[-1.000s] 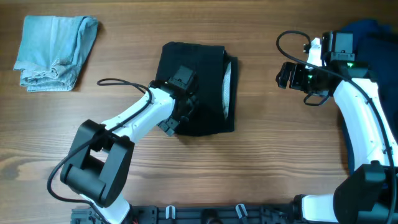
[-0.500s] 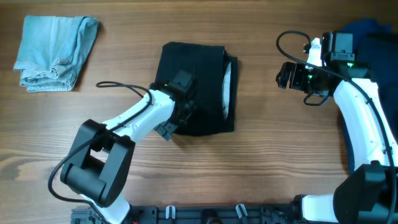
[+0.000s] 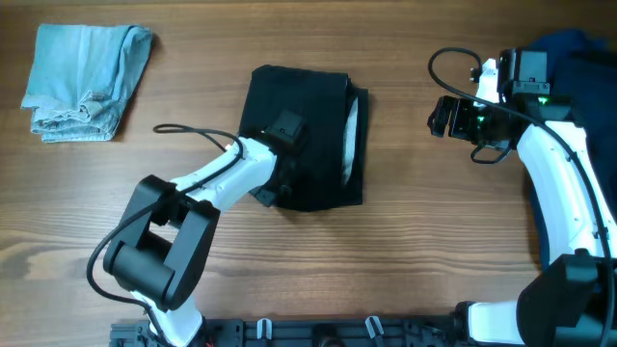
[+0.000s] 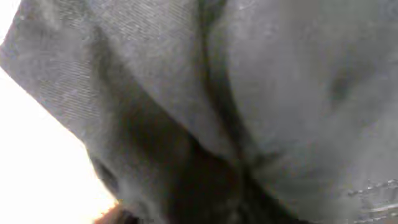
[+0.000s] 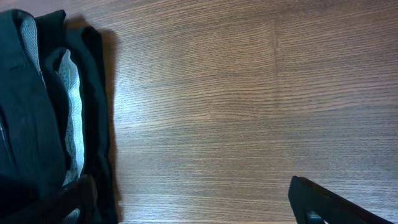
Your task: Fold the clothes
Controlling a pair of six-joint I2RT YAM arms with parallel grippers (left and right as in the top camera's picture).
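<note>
Left arm (image 3: 207,178) elbow shifted right; wrist unmoved on black garment (image 3: 308,96), middle of counter (image 3: 415,251). Left jaws: buried in fabric, cannot tell state. Right jaws: apart, idle, right of garment. Step, judged: another fold from near-left edge. Next: firm pinch, lift, carry across.

Black garment (image 4: 280,93) fills nearly the whole frame, so close that its fine weave shows and much of it is blurred. A deep crease runs from the top centre down to the lower middle, where the folds meet in dark shadow. A short line of stitching (image 4: 373,190) sits at the lower right edge. The cloth's edge slants down the left side, and beyond it lies a washed-out white patch (image 4: 31,162), too bright to identify.
</note>
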